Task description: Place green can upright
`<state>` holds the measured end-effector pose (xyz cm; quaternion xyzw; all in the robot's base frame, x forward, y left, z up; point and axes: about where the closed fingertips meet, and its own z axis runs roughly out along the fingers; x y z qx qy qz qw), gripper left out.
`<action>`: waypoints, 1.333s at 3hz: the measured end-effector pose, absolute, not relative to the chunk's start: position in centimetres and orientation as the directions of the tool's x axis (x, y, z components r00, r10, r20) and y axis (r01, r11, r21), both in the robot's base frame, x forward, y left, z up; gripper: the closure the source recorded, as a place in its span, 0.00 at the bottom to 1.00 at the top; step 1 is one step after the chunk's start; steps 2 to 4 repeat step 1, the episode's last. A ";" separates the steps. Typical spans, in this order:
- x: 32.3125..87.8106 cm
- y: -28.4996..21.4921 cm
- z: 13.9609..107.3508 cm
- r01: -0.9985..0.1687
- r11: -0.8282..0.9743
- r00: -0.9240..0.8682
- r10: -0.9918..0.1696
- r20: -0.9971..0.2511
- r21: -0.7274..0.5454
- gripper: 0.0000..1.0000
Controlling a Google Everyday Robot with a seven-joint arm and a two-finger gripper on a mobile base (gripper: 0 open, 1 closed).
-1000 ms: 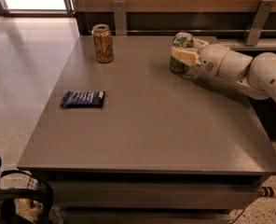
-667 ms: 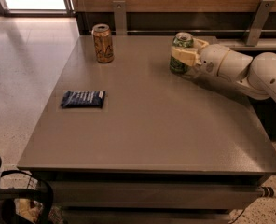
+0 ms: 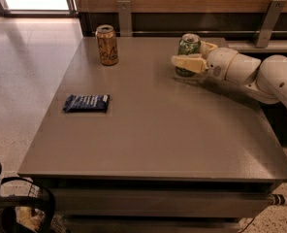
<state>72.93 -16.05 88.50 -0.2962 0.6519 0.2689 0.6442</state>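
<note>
Green can (image 3: 188,47) upright, half-hidden by end effector (image 3: 188,53).

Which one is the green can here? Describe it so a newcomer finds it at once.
Start at the grey table and go to its far right area. The green can stands upright there, with the robot's pincer at it. The other can, far left, is orange-gold and stands alone.
</note>
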 end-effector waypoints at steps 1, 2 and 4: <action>72.9 -15.9 88.5 -0.734 0.679 0.006 -0.040 -0.999 -0.031 0.00; 72.9 -15.9 88.5 -0.734 0.679 0.006 -0.040 -0.999 -0.031 0.00; 72.9 -15.9 88.5 -0.734 0.679 0.006 -0.040 -0.999 -0.031 0.00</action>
